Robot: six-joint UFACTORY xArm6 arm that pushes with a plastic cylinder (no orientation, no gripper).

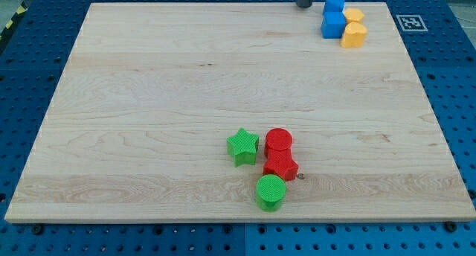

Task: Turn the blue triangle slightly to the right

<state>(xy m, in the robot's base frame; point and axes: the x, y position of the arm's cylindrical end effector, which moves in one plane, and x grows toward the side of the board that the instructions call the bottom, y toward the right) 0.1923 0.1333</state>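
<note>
Near the board's bottom edge, a little right of centre: a cluster of four. Leftmost, one green star. Just right of it, one red cylinder, touching a second red block below it, shape hard to make out. Below that, closest to the bottom edge, one green cylinder, touching the red block above.

Far off at the top right corner: my tip, a dark rod end at the top edge, only its lowest part in view, just left of the blue pieces with a small gap. No pincer here, only the bare rod.

Right of it, two blue blocks: an upper one and a lower one, touching; which is the blue triangle cannot be told, both looking boxy. Pressed against their right sides, two yellow blocks: an upper and a lower.

Off the board's corner, a black-and-white marker.

Count: two green, two red, two blue, two yellow.
</note>
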